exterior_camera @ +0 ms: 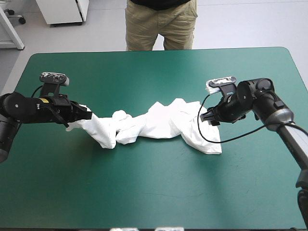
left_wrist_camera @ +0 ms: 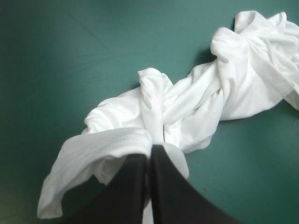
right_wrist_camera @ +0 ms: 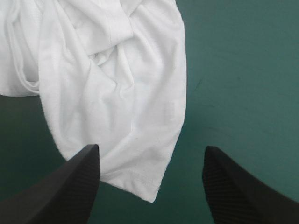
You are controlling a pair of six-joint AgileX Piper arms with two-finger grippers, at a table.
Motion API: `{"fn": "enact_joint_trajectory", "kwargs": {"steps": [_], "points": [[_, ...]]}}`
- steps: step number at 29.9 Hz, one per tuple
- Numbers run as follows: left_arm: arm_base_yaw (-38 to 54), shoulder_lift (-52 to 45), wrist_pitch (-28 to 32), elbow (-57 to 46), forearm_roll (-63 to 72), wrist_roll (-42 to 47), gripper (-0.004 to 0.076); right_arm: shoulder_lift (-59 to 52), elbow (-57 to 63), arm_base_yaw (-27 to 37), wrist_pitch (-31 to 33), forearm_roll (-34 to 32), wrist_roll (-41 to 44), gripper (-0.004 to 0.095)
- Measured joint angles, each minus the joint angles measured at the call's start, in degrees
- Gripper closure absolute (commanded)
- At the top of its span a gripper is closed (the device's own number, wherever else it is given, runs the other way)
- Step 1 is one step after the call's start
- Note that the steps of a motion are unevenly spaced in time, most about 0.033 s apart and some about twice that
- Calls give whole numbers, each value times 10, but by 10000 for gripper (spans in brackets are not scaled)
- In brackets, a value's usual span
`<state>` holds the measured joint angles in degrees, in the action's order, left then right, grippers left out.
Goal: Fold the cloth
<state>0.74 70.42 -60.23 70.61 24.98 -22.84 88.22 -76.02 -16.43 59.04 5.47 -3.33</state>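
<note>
- Left arm stretches in low and level; left tool has its 2 fingers pinched together on the T-shirt
- Right arm bends inward; right tool sits low, 2 fingers spread wide apart

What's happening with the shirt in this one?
Two robot arms are working a white T-shirt on the teal-green table. The left gripper is shut on one end; the right gripper is open at the other, gripping nothing. The shirt lies twisted and crumpled between them, not yet folded.
</note>
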Motion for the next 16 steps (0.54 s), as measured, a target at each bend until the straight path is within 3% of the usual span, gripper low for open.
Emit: {"fn": "enact_joint_trajectory", "kwargs": {"steps": [13, 16], "points": [[0, 0, -4, 0, 0, 0, 733, 112, 52, 0, -53, -8, 2, 305], [0, 0, -4, 0, 0, 0, 733, 118, 64, 0, -63, -8, 3, 401]]}}
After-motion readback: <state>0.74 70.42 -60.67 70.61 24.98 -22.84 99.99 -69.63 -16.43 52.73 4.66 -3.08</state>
